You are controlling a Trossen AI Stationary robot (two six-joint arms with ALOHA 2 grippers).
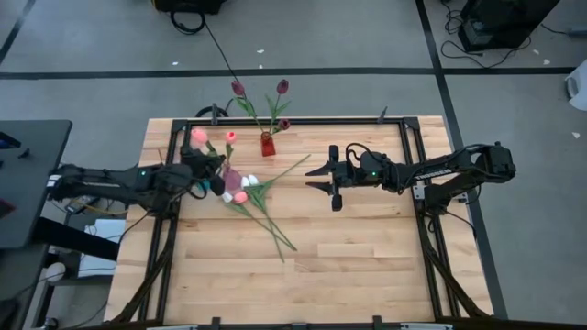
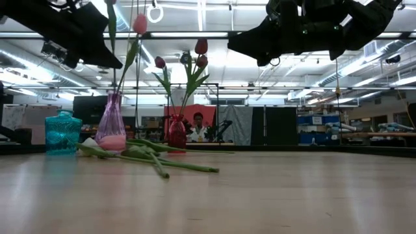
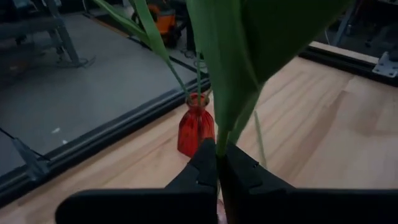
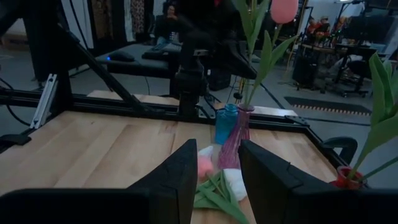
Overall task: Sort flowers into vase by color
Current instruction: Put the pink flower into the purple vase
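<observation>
My left gripper (image 1: pixel 218 170) hovers over the purple vase (image 2: pixel 112 127), shut on a pink tulip's green stem. Its head (image 2: pixel 139 24) stands high, and a second pink head (image 1: pixel 229 137) shows beside it. A teal vase (image 2: pixel 63 132) stands next to the purple one. The red vase (image 1: pixel 267 144) at the far edge holds three maroon tulips (image 1: pixel 282 86). Several loose tulips (image 1: pixel 261 206), with white and pink heads (image 1: pixel 235 196), lie flat on the table beside the purple vase. My right gripper (image 1: pixel 317 179) hangs open above mid-table, to the right of the pile and touching nothing. My left gripper pinches the tulip's stem (image 3: pixel 219 148) between its two fingers (image 3: pixel 205 168), below the leaves. The fingers lie level and across the stem. The stem stands upright with leaves and head above the fingers, and its lower part runs down into the purple vase's mouth (image 2: pixel 114 95).
A black metal frame (image 1: pixel 293 120) runs along the table's edges. The near half of the wooden top (image 1: pixel 303 275) is bare. A person (image 2: pixel 198 127) sits far behind the table in the room.
</observation>
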